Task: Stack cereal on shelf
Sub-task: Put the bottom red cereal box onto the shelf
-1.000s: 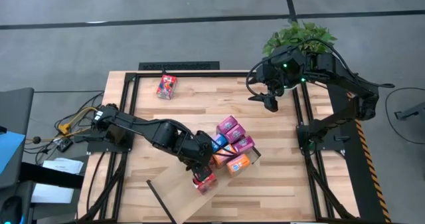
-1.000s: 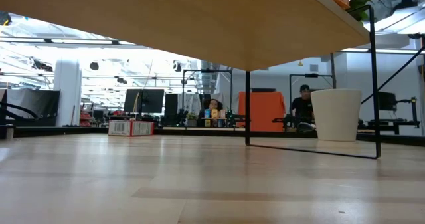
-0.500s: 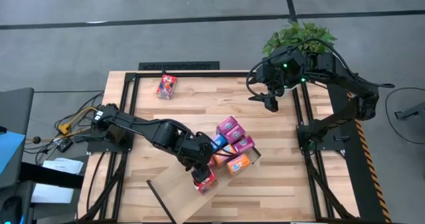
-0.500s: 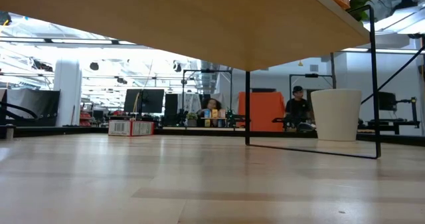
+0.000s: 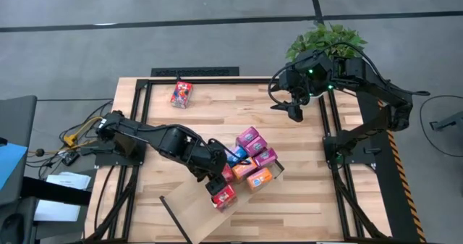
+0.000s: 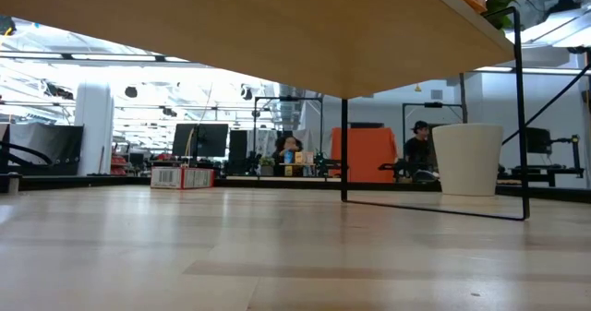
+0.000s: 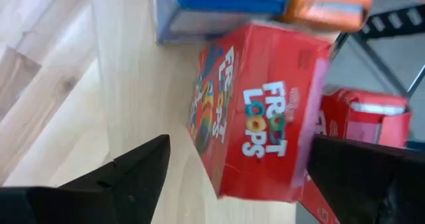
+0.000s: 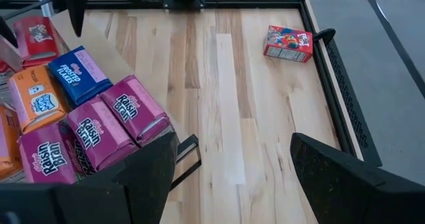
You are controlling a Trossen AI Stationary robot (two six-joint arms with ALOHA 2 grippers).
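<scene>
red cereal box point(image 7: 259, 111) on shelf point(image 7: 143, 104), between wide-open left pincer point(image 7: 232, 177), unheld

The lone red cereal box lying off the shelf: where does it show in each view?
High view: lone red cereal box on the tabletop's far left part, near the black frame rail.
Low view: lone box on the tabletop, left of centre, near the far rail.
Left wrist view: not in it; the red box there sits on the shelf.
Right wrist view: lone box, beside the rail.
Shared landmark: the frame rail.

Bright even overhead light, soft shadows, slight close-up blur.
</scene>
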